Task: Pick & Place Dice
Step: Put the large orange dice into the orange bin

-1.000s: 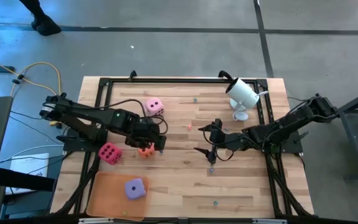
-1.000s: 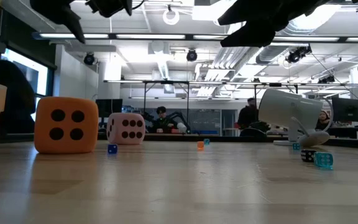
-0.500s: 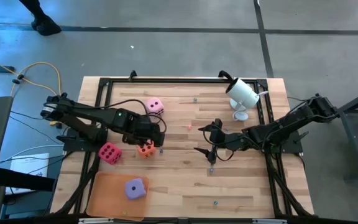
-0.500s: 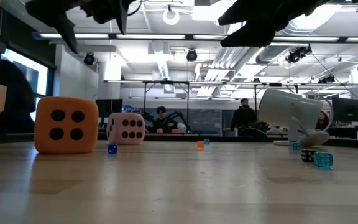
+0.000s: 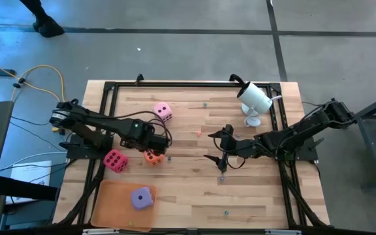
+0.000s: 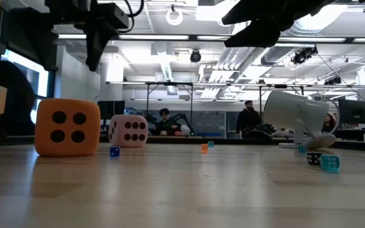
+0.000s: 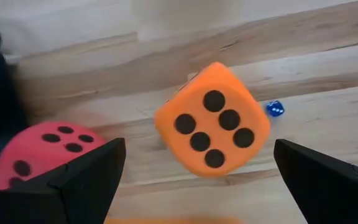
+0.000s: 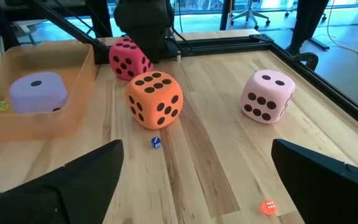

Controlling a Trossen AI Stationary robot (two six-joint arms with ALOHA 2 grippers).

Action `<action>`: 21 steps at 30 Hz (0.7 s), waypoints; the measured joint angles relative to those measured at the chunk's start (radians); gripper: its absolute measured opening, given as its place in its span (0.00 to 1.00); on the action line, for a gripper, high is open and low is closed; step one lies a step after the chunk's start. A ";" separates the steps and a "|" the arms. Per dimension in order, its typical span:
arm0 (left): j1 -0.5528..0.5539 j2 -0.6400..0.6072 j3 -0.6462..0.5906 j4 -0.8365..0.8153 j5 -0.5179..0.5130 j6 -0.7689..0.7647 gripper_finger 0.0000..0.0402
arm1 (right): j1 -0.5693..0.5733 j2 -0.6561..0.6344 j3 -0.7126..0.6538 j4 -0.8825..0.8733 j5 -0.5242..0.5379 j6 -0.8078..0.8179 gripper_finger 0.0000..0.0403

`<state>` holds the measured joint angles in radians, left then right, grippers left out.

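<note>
An orange die (image 5: pixel 153 157) rests on one face on the wooden table, with the magenta die (image 5: pixel 114 160) to its left and the light pink die (image 5: pixel 162 112) farther back. The purple die (image 5: pixel 141 198) sits in the flat orange tray (image 5: pixel 109 209) at the near left. My left gripper (image 5: pixel 155 147) hangs open, pointing down, just above the orange die (image 7: pixel 211 118); its fingers (image 7: pixel 86 180) stand wide on either side without touching it. My right gripper (image 5: pixel 215 145) waits open above mid-table, slanting toward the dice.
A white camera-like device (image 5: pixel 254 98) lies at the far right. Tiny dice are scattered on the wood: a blue one (image 7: pixel 275 108) beside the orange die, a red one (image 8: pixel 268 207), and teal and black ones (image 6: pixel 329 163). A black frame edges the table. People stand in the room behind.
My left gripper has tipped from a slant to pointing straight down and has sunk toward the orange die, staying open. The dice have not moved.
</note>
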<state>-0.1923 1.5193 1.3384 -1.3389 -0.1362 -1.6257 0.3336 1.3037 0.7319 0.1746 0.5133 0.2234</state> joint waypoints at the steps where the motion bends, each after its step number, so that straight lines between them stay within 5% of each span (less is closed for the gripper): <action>1: 0.008 0.002 0.000 0.002 0.007 -0.002 1.00 | 0.000 0.000 0.000 0.001 0.000 0.000 0.99; 5: 0.040 -0.001 0.000 0.032 0.009 -0.029 1.00 | 0.000 0.000 0.000 0.001 0.000 0.000 0.99; 17: 0.003 0.068 -0.016 0.041 0.009 -0.587 1.00 | 0.000 0.000 0.000 0.001 0.000 0.000 0.99; 21: -0.001 0.096 -0.016 0.071 0.001 -0.644 1.00 | 0.000 0.000 0.000 0.001 0.000 0.000 0.99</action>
<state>-0.1932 1.6153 1.3228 -1.2682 -0.1352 -2.2692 0.3336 1.3037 0.7319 0.1757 0.5133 0.2234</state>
